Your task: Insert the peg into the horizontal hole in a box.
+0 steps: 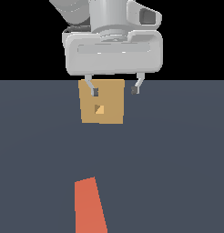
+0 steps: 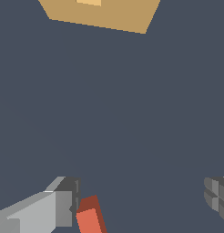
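The peg (image 1: 89, 205) lies on the dark floor at the near edge of the exterior view. Only its orange-red half shows; the whitish half is out of frame. The tan box (image 1: 109, 102) stands farther back, with its small square hole (image 1: 99, 109) below the centre of its face. My gripper (image 1: 114, 90) hangs open and empty in front of the box's upper part, well apart from the peg. In the wrist view the peg's orange end (image 2: 90, 219) shows close beside one finger (image 2: 54, 209), the other finger (image 2: 217, 196) is far off, and the box (image 2: 114, 16) is at the edge.
A flat dark grey-blue floor (image 1: 177, 159) stretches around the box and peg. Nothing else stands on it. The background behind is black.
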Robot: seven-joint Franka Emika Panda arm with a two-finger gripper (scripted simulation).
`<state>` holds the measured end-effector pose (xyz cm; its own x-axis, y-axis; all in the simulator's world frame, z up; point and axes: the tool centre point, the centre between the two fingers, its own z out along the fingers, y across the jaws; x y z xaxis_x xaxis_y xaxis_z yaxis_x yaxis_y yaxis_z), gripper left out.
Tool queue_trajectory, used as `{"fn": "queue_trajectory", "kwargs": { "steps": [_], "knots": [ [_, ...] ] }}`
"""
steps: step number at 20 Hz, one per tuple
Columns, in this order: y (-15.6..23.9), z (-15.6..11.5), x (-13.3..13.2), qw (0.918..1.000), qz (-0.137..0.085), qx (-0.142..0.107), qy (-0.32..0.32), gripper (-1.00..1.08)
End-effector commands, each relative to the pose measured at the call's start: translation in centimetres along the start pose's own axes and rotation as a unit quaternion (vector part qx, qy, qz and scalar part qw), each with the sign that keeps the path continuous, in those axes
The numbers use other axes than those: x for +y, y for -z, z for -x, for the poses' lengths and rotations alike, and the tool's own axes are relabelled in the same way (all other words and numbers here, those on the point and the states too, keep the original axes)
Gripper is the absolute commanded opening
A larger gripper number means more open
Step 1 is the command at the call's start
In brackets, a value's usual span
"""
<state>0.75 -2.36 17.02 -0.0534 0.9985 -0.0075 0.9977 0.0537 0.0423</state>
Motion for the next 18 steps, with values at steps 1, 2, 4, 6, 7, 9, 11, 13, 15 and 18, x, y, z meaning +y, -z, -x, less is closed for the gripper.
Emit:
{"fn": "queue_trajectory", "kwargs": {
  "steps": [1, 2, 4, 6, 7, 9, 11, 13, 15, 18],
  "knots": [
    [-0.6, 1.4, -0.4, 1.0000, -0.001, 0.000, 0.007, 1.00],
    [-0.8, 2.1, -0.6, 0.9999, -0.002, 0.000, 0.010, 1.00],
    [-1.4, 3.5, -0.9, 0.9998, -0.003, 0.001, 0.018, 1.00],
    [-2.1, 5.1, -1.3, 0.9996, -0.004, 0.001, 0.026, 1.00],
    [-2.4, 6.0, -1.5, 0.9995, -0.005, 0.002, 0.031, 1.00],
    [-3.1, 7.7, -1.8, 0.9992, -0.006, 0.002, 0.040, 1.00],
    [-3.9, 9.6, -2.1, 0.9987, -0.008, 0.003, 0.050, 1.00],
    [-4.6, 11.4, -2.4, 0.9982, -0.009, 0.003, 0.059, 1.00],
    [-5.4, 13.3, -2.6, 0.9975, -0.011, 0.004, 0.069, 1.00],
    [-6.5, 16.1, -2.9, 0.9964, -0.013, 0.004, 0.084, 1.00]
  ]
}}
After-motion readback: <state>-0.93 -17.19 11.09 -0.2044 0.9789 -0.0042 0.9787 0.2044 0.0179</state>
